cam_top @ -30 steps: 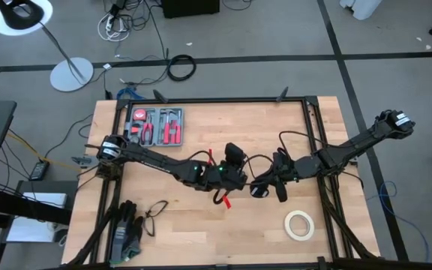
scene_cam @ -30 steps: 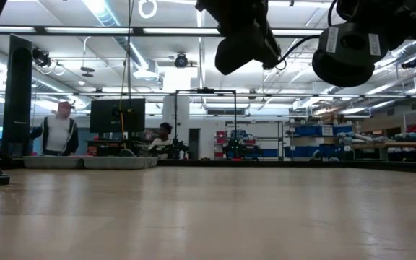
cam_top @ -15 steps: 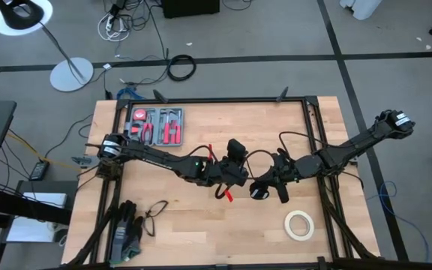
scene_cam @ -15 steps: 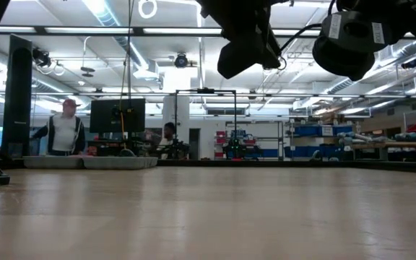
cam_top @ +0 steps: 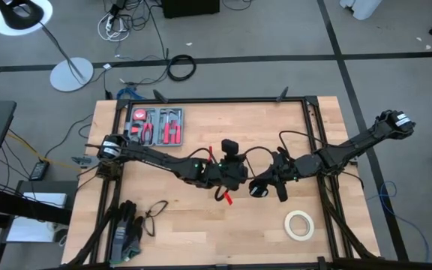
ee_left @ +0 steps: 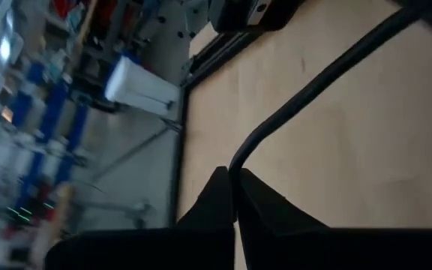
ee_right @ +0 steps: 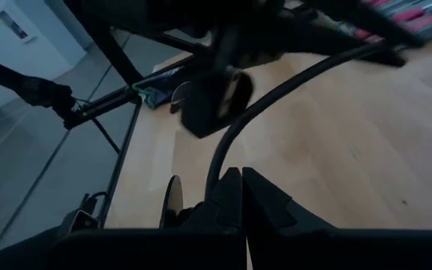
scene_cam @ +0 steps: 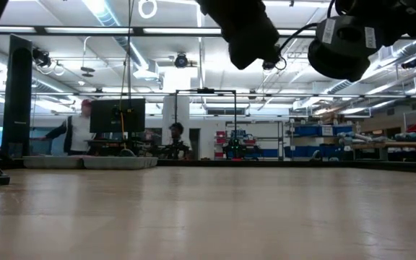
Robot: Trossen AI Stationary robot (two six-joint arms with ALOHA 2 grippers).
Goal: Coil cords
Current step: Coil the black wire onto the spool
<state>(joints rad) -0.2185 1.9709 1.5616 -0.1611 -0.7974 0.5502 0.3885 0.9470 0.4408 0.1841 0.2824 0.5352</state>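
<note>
The cord is a thin black cable that arcs in the air between my two grippers over the middle of the table. My left gripper reaches in from the table's left and is shut on the cord. My right gripper reaches in from the right, close beside it, and is also shut on the cord. In the low view both grippers hang high above the wooden top, with a short bend of cord between them. My left gripper pinches the cord between its two fingertips, coming nearly level from the table's left. From the tips the cord runs on over the wood, clear of the table. My right gripper pinches the cord between its two fingertips, coming nearly level from the table's right. The cord curves up and away toward the left gripper, lifted clear of the table.
A tray of red-handled tools sits at the far left. A cream tape roll lies near right, with glasses and gloves near left. A red strip lies under the left gripper. A black rail frames the table.
My left gripper has rolled about its own line without shifting place, and its fingers have come together on the cord. The right gripper has kept still, and the cord's arc between the two has stayed lifted.
</note>
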